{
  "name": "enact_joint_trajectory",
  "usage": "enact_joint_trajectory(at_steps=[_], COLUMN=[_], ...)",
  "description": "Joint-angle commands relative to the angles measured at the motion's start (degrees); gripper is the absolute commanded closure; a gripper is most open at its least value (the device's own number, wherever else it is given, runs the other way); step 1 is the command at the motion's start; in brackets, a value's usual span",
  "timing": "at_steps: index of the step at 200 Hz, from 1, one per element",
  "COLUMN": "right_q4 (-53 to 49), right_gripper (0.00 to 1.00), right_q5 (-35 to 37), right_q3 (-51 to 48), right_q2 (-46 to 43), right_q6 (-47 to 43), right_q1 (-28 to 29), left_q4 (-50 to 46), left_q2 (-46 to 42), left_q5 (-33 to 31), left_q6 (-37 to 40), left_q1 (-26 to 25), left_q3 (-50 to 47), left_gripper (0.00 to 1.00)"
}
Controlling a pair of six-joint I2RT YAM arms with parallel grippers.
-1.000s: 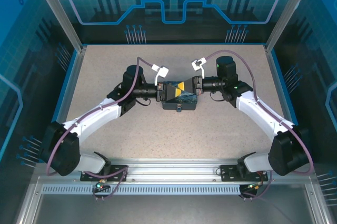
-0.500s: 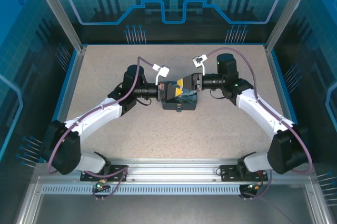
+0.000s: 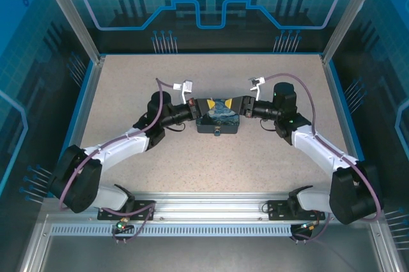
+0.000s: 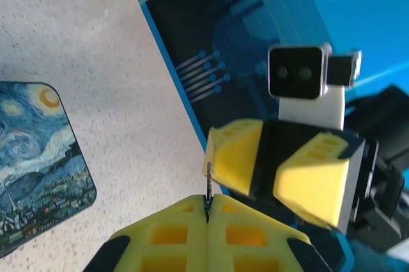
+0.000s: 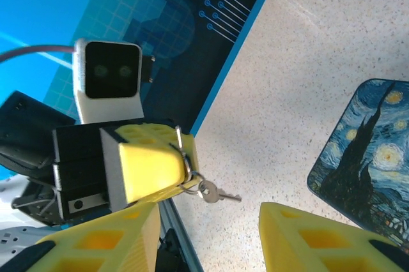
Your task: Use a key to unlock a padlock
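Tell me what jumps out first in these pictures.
The Starry Night-printed box at mid-table catches the eye first, flanked by both grippers. Facing the open right gripper, the left gripper is shut on a thin metal sliver. A small silver key dangles at its fingertips.

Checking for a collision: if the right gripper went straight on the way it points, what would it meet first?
Probably the key, dangling by its ring from the shut left gripper just ahead, though depth is hard to judge.
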Motion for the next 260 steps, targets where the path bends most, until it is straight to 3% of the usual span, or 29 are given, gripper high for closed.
enact_joint_trajectory(at_steps=[1,63,157,231,260], right_q4=[7.6,10.7,13.2,13.1,13.1], right_gripper=[0.56,0.52,0.51,0.78,0.8], right_q5=[-0.5,0.2,-1.1,-1.9,-1.9], right_q3=[-0.6,0.8,2.7,2.4,2.1], right_q2=[-1.1,1.3,5.1,4.9,5.1], right_q6=[2.1,2.1,1.5,1.1,1.0], right_q1=[0.7,2.8,3.1,3.8,4.2], left_q4=[12.5,17.7,19.6,19.8,19.8], left_q2=[-0.4,2.2,4.5,5.1,5.2], left_q5=[-7.7,-11.9,-12.4,-14.6,-14.5], left_q6=[-7.5,-10.9,-12.3,-12.2,-12.2], left_q1=[-1.6,-4.8,-6.1,-6.3,-6.3], left_q3=[-1.8,-1.3,-1.2,-1.5,-1.1], left_gripper=[1.0,1.0,1.0,1.0,1.0])
